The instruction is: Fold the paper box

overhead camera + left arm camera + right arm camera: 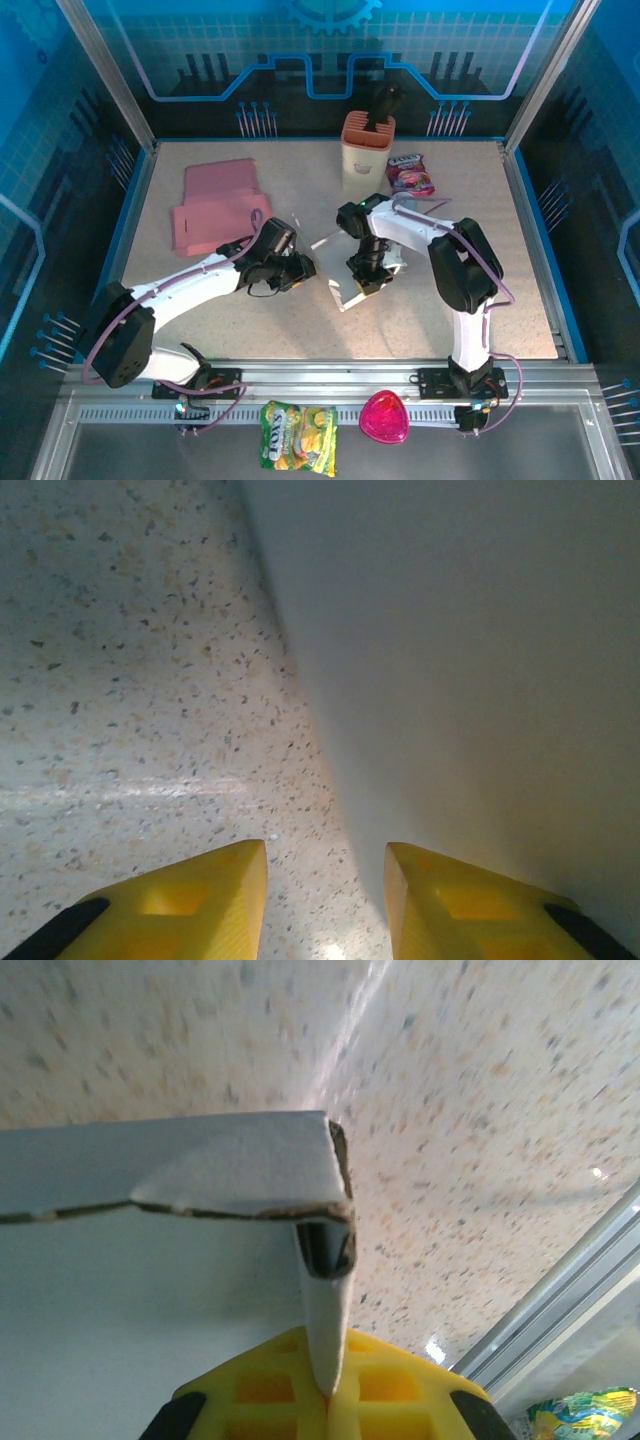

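The white paper box (338, 290) lies partly folded on the speckled table between the two arms. My right gripper (368, 282) is over its right side and is shut on a thin upright white flap (325, 1310), just below a folded corner of the box (240, 1175). My left gripper (300, 268) is at the box's left edge. Its yellow fingers (180, 910) stand apart low over the table, and the slanting edge of a white panel (480, 680) runs down to the right-hand finger. Bare table shows in the gap between the fingers.
Pink flat box blanks (215, 205) lie at the back left. An orange holder with a black tool (367, 150) and a snack packet (410, 173) stand at the back. A yellow sweet bag (298, 437) and a pink heart-shaped lid (385, 417) sit beyond the front rail (540, 1330).
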Robot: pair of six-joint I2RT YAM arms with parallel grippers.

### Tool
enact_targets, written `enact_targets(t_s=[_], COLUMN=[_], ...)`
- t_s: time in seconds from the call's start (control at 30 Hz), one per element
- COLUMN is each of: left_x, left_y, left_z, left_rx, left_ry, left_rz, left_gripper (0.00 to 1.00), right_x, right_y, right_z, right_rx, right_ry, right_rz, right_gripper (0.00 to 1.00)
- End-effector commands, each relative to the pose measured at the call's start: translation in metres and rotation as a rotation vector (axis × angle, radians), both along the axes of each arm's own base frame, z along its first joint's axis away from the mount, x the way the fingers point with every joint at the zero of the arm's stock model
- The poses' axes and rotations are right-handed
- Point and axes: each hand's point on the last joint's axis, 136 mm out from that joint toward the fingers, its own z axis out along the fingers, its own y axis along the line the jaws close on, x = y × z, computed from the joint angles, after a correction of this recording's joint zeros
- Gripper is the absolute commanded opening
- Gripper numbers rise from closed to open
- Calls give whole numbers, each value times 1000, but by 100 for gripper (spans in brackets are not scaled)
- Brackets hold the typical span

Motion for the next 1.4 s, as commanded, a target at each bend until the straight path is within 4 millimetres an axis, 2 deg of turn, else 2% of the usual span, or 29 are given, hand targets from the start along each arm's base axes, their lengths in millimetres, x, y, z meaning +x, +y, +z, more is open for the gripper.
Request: enact_targets(t_s=[0.0, 0.1, 0.17, 0.27, 0.33, 0.4, 0.47, 0.53, 0.63, 0.7, 0.93, 1.13, 1.3, 1.37], left_x=[4, 6, 7, 9, 12, 14, 17, 19, 21, 22, 23, 22, 22, 22], left_y=[-7, -3, 0, 3, 5, 6, 6, 6, 5, 4, 3, 4, 4, 4], left_z=[-2, -2, 0, 0, 0, -1, 1, 4, 5, 5, 6, 7, 8, 9], left_rx=[-32, -17, -1, 11, 10, 13, 11, 15, 16, 16, 20, 23, 23, 23], left_ry=[-3, -14, -26, -31, -32, -32, -41, -48, -49, -49, -44, -46, -47, -50], left_rz=[12, 24, 21, 22, 31, 37, 40, 38, 36, 33, 30, 27, 25, 22], left_gripper=[36, 36, 36, 36, 36, 36, 36, 36, 36, 37, 37, 37, 37, 37], right_x=[-10, -6, 3, 28, 52, 71, 82, 84, 77, 71, 55, 55, 58, 59], right_y=[16, 14, 5, -2, 0, 11, 28, 52, 85, 98, 128, 131, 131, 130], right_z=[-1, 10, 26, 56, 84, 111, 136, 159, 182, 184, 163, 146, 151, 160], right_rx=[37, 51, 42, 71, 94, 129, 200, 305, 467, 530, 610, 562, 539, 529], right_ry=[5, -62, -147, -328, -486, -634, -763, -885, -995, -975, -809, -713, -729, -756], right_rz=[-19, 55, 127, 306, 483, 681, 866, 1023, 1171, 1230, 1341, 1345, 1340, 1337], right_gripper=[9, 30, 40, 48, 49, 46, 45, 46, 48, 48, 46, 36, 35, 36])
